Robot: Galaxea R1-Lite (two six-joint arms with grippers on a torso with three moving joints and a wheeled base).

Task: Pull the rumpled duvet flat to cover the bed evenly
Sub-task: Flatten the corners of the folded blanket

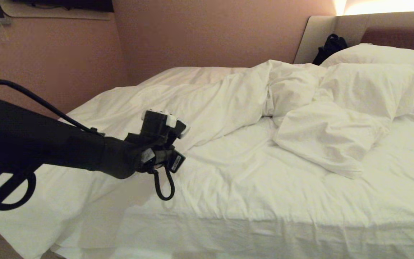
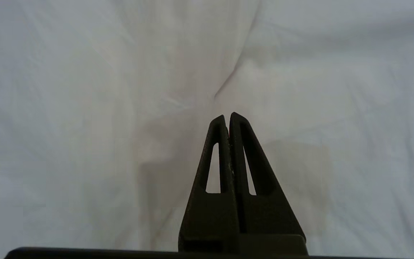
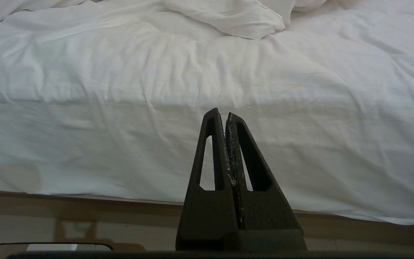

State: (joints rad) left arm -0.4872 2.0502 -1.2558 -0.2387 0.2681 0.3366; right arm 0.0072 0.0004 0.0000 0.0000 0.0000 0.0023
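Observation:
The white duvet (image 1: 228, 169) lies creased over the bed, whose padded headboard (image 1: 318, 32) stands at the back right. Part of the duvet is bunched in a ridge (image 1: 268, 90) toward the pillows, and a folded-back flap (image 1: 329, 140) rests on top of it. My left arm (image 1: 84, 154) reaches in from the left over the duvet's near left part. The left gripper (image 2: 227, 115) is shut, empty, and hovers close above the wrinkled white fabric (image 2: 120, 108). The right gripper (image 3: 225, 112) is shut and empty, low beside the bed, facing the sheet's hanging side (image 3: 120, 144).
Plump white pillows (image 1: 376, 54) are stacked at the head of the bed. A black bag (image 1: 331, 46) leans on the headboard. A pinkish wall (image 1: 84, 54) runs along the far left side. Below the hanging sheet edge is brown floor (image 3: 84, 223).

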